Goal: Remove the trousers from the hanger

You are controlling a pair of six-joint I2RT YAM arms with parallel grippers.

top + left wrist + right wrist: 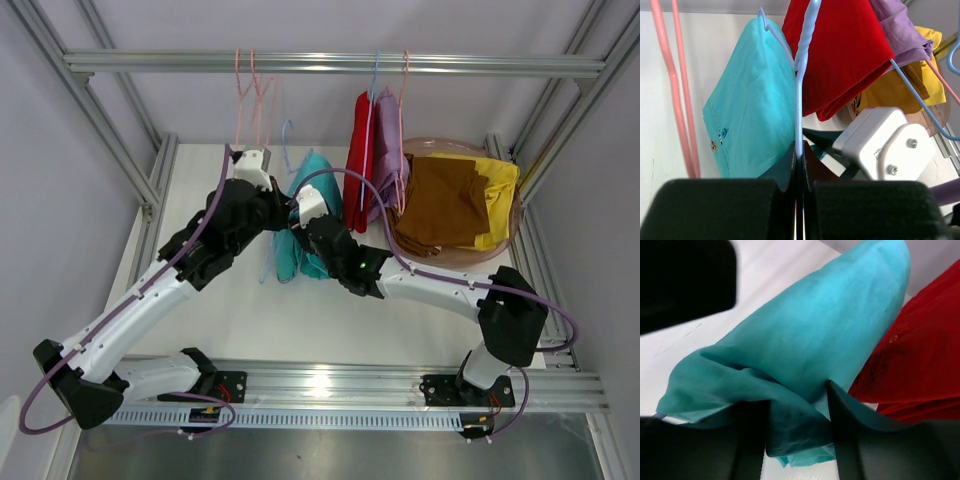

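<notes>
The teal trousers point(313, 190) hang over a light-blue wire hanger point(800, 90), low above the table. My left gripper point(276, 208) is shut on that hanger's wire, seen in the left wrist view point(799, 150). My right gripper point(296, 222) is closing on a bunched fold of the teal trousers point(805, 340), the cloth filling the gap between its fingers point(794, 395). Red trousers point(360, 160) and lavender trousers point(388, 160) hang on hangers from the rail. Brown trousers point(440, 200) and yellow trousers point(497, 195) lie in the round tub.
The pinkish translucent tub point(455, 258) sits at the back right. Empty pink hangers point(252, 90) hang from the metal rail point(330, 63) at the left. Frame posts stand at both sides. The right gripper's white body point(885, 145) is close beside my left gripper.
</notes>
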